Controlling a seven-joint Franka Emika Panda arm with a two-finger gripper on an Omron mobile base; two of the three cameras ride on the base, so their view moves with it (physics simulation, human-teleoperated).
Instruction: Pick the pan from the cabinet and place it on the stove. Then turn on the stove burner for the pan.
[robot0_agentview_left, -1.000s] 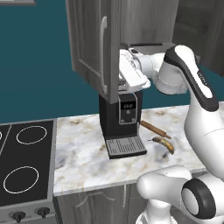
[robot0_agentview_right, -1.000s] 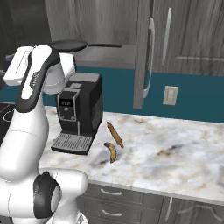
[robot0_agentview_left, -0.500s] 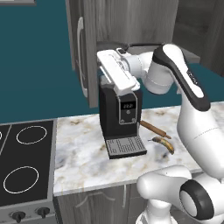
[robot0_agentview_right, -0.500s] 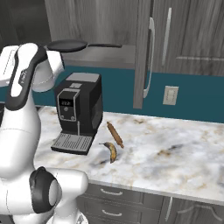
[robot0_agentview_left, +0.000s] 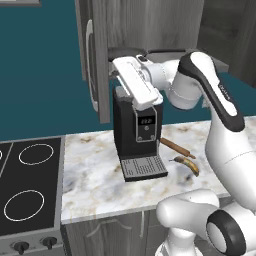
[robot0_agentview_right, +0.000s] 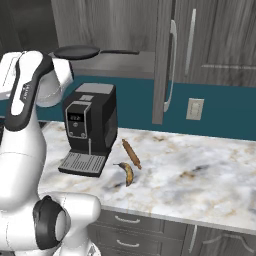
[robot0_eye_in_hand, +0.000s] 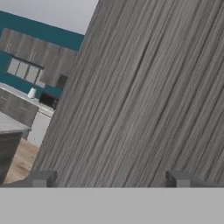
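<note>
The dark grey pan (robot0_agentview_right: 77, 51) rests on the grey shelf (robot0_agentview_right: 122, 64) of the tall cabinet (robot0_agentview_right: 165, 55), its thin black handle pointing right. In the left base view the pan (robot0_agentview_left: 125, 52) shows just behind my white hand (robot0_agentview_left: 134, 82), which hangs in front of the shelf above the coffee machine. My gripper (robot0_eye_in_hand: 111, 179) is open, nothing between its fingers, facing wood-grain cabinet panel at close range. The black stove (robot0_agentview_left: 50, 200) lies at lower left, with its larger burner ring (robot0_agentview_left: 20, 205) nearer the front.
A black coffee machine (robot0_agentview_left: 140, 135) stands on the marble counter (robot0_agentview_right: 200, 170) under the shelf. A rolling pin (robot0_agentview_right: 131, 152) and a banana (robot0_agentview_right: 127, 173) lie to its right. The cabinet's open door (robot0_agentview_left: 97, 60) juts out left of my hand. Stove knobs (robot0_agentview_left: 20, 246) line the front strip.
My hand has swung left in front of the cabinet shelf, over the coffee machine. The pan has stayed on the shelf.
</note>
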